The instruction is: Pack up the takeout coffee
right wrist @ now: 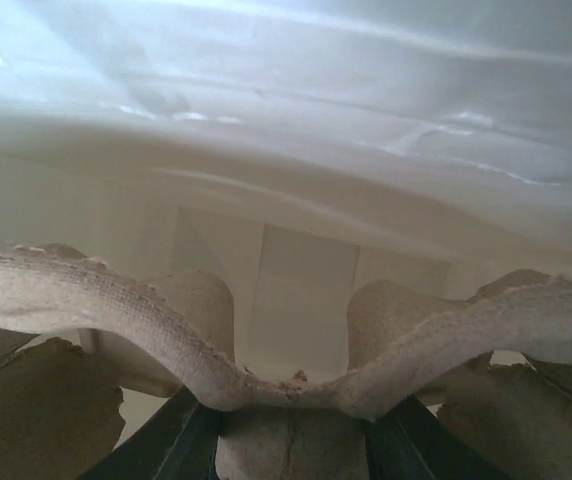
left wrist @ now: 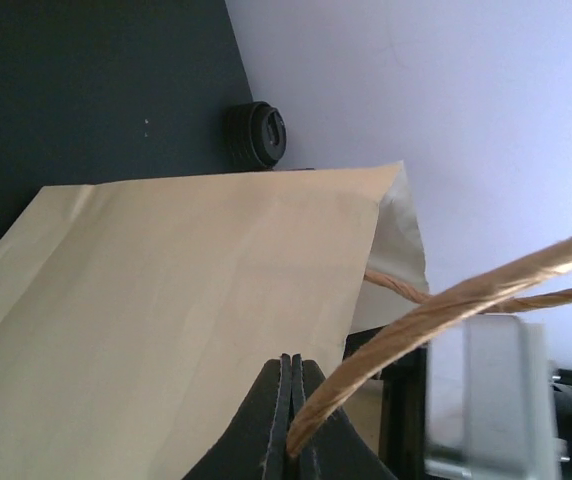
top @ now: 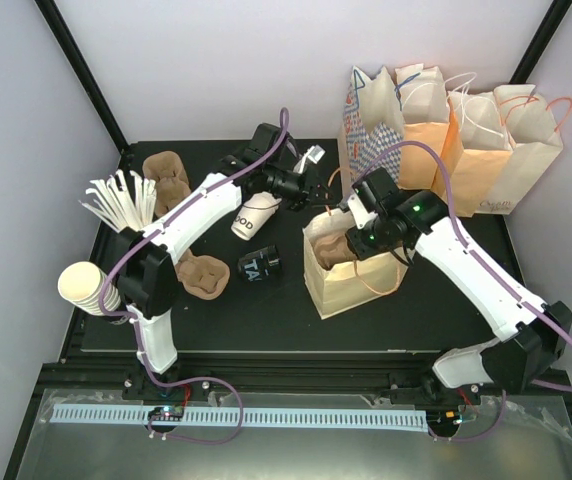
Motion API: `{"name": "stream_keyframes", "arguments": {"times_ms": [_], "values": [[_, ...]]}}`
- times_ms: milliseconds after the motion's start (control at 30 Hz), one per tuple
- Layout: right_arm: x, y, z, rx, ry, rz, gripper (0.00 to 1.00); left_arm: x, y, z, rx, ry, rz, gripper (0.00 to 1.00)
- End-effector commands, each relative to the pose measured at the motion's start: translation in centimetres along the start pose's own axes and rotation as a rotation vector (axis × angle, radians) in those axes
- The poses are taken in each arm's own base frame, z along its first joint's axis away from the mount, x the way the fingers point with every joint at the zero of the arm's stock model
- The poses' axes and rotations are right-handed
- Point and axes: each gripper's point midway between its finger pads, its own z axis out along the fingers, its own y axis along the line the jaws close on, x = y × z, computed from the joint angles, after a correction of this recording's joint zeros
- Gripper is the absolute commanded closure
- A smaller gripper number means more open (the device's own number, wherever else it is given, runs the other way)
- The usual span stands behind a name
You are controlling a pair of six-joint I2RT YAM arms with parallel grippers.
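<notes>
The takeout coffee cup [top: 251, 218], white with black lettering, lies on its side on the black table under my left arm, with no lid on it. A round black lid [left wrist: 258, 135] lies by the wall in the left wrist view. My left gripper [top: 318, 197] is shut on the twine handle [left wrist: 436, 310] of the open brown paper bag [top: 361, 285]; the jaws [left wrist: 296, 420] pinch the twine. My right gripper [top: 349, 248] reaches into the bag's mouth. It is shut on the rim of a pulp cup carrier [right wrist: 286, 385], inside the bag.
A black cup with pale lettering [top: 259, 265] lies left of the bag. Loose pulp carriers [top: 204, 275] [top: 166, 175], a fan of white strips [top: 121, 200] and a stack of cream cups [top: 86, 285] are at the left. Several paper bags [top: 466, 140] stand at the back right.
</notes>
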Motion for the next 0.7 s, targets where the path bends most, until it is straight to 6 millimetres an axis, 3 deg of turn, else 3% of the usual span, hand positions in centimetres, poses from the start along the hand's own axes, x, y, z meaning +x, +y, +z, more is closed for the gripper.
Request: {"name": "stream_keyframes", "arguments": {"times_ms": [0,267,667], "values": [[1.1,-0.1,-0.2,0.015,0.080,-0.001,0.69,-0.5,-2.6,0.0,0.056,-0.009,0.043,0.98],[2.6,0.3,1.1,-0.005,0.145,0.061,0.70,0.0,-2.4,0.5,0.037,-0.008,0.028,0.98],[5.1,0.6,2.5,-0.017,0.226,0.136,0.72,-0.9,-2.7,-0.2,0.011,-0.085,0.040,0.98]]}}
